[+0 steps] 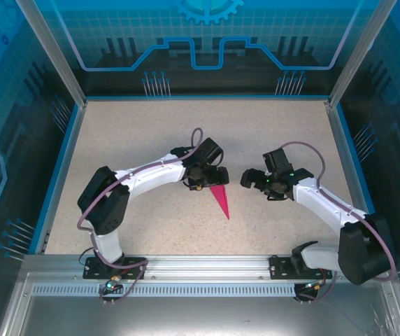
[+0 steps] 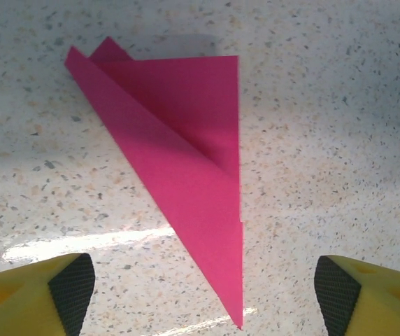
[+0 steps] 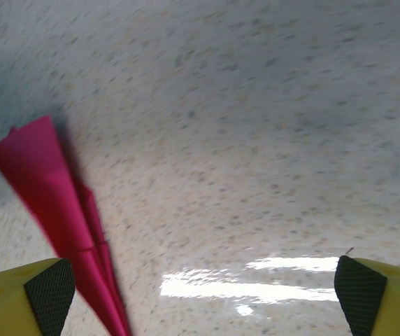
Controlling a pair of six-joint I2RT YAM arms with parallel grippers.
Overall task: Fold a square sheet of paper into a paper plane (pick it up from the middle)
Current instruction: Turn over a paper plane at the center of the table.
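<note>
A: From above?
B: The paper plane [image 1: 221, 200] lies flat on the table [image 1: 137, 140], just beside the left gripper [image 1: 201, 183]; the right gripper [image 1: 249, 179] is near.
A: Left wrist?
B: Jaws spread, plane between them.
A: Right wrist?
B: Spread too; plane close by one finger [image 3: 46, 290].

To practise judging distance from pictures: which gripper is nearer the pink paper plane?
Left. The left gripper hangs directly above the paper plane at its wide end; the right gripper sits off to the plane's right, clear of it.
</note>
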